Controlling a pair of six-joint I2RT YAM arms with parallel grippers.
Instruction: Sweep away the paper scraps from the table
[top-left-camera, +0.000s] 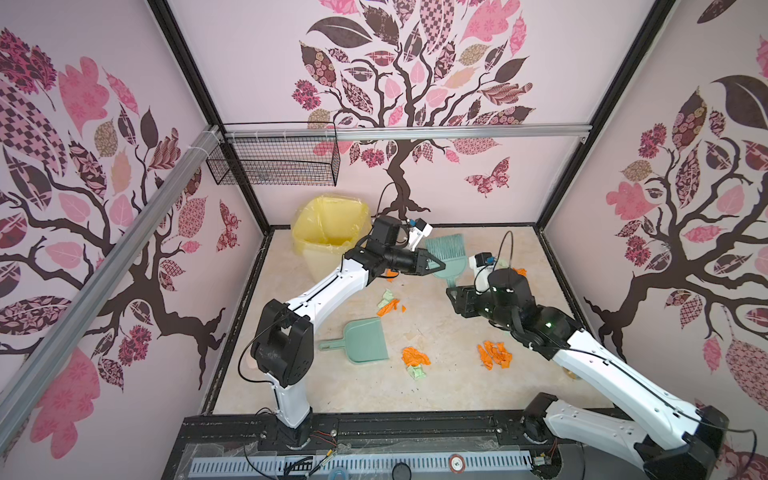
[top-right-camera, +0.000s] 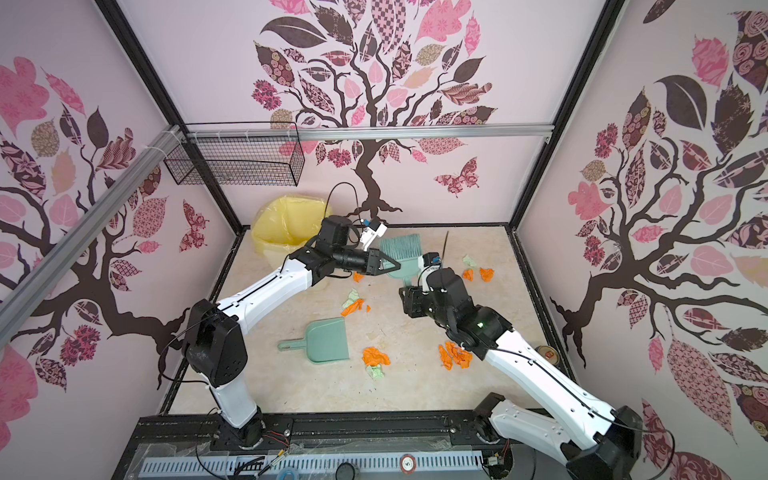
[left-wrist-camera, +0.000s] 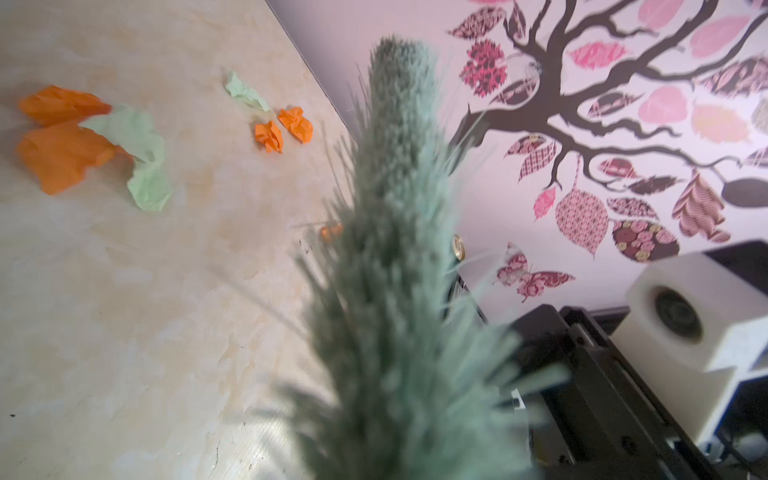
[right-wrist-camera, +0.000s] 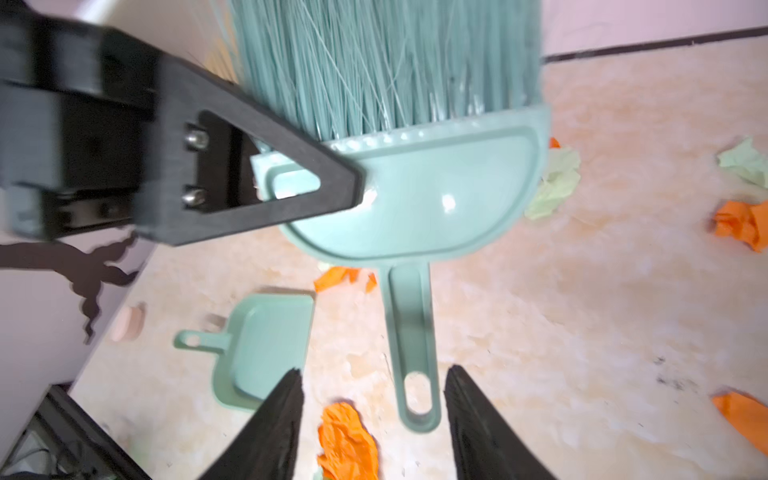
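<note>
**Top views:** left claw (top-left-camera: 434, 262) clenched on the head of the brush (top-left-camera: 445, 248), at the far side of the worktop (top-left-camera: 415, 386). Paper scraps (top-left-camera: 388, 305) lie scattered across the middle, with the dustpan (top-left-camera: 365, 340) near them.

**Left wrist:** bristles (left-wrist-camera: 395, 249) fill the view. Turn them toward the worktop before you sweep.

**Right wrist:** right claw (right-wrist-camera: 376, 370) released, straddling the handle (right-wrist-camera: 411, 332) without touching it. Back it straight off so it does not snag.

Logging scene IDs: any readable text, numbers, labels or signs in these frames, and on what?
"5": on the round red-rimmed disc on the slotted grey strip at the front, in both top views.
Red label on the small round tin at the table's right edge: too small to read.
Nothing else legible.
</note>
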